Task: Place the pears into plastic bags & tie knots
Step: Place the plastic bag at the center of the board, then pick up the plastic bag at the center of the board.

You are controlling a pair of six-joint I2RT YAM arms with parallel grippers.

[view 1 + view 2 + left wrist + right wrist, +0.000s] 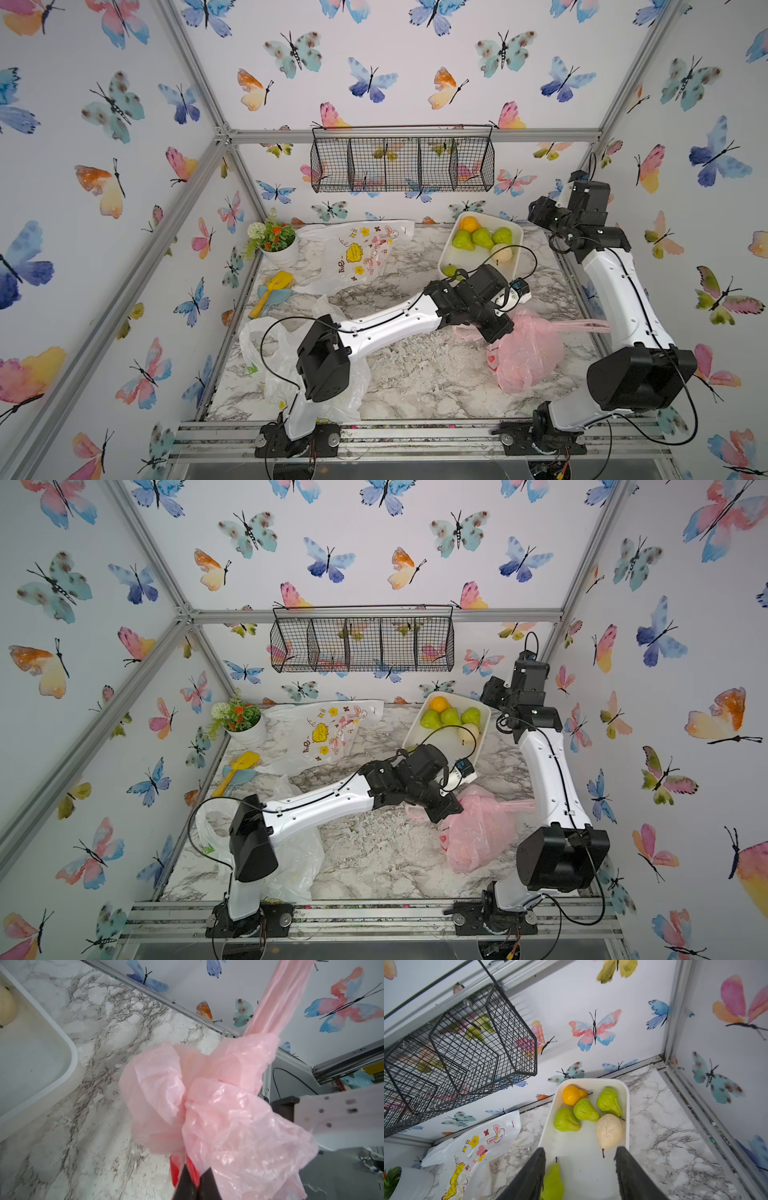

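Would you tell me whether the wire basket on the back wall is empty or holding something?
Empty: through the mesh of the wire basket only butterfly wallpaper shows, in both top views.

Left gripper [197,1175] clamped on bunched pink bag [218,1105]; handle strip [280,995] taut; cream pear [7,1007] in tray [73,1059]

A: Bright, even light all round. The white-and-grey marble tabletop [415,374] shows only faint, soft shadows beneath the arms in both top views.

B: The edges bend, though. The grey aluminium frame post [187,54] bows like a fisheye.

A: Any glare?

B: A soft sheen on the crinkly translucent pink plastic bag [239,1126]. The black fingers [529,1178] of the right gripper [580,1149] are out of focus.
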